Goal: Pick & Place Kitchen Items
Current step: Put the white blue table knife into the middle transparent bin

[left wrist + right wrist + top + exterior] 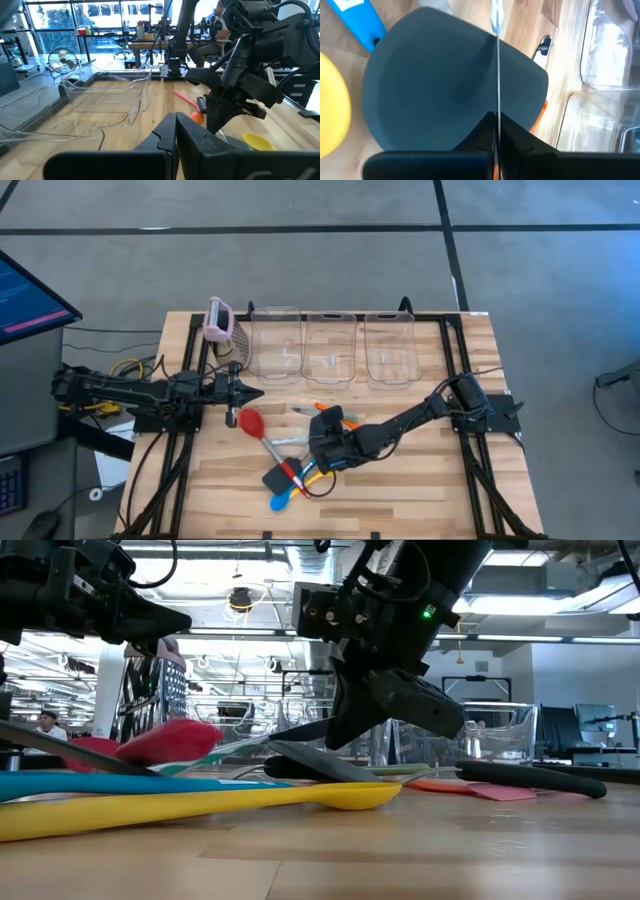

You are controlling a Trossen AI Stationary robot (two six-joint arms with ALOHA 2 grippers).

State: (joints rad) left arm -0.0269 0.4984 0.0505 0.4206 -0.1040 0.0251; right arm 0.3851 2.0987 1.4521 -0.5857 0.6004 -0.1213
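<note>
Right end effector (pixel 318 452) sitting low over the utensil pile on the worktop (pixel 420 480), fingers pressed together w/ a thin clear-teal tool (pixel 497 60) pinched between. Dark spatula blade (pixel 445 85) lying directly beneath it, yellow spoon (pixel 200 805) just beside. Left end effector (pixel 255 392) hovering near the red spoon (pixel 250 422), fingers together, holding nothing.

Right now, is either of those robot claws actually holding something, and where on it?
The right gripper is pinched shut on the thin clear-teal tool, near one end. The left gripper is shut, holding nothing, beside the pile.
</note>
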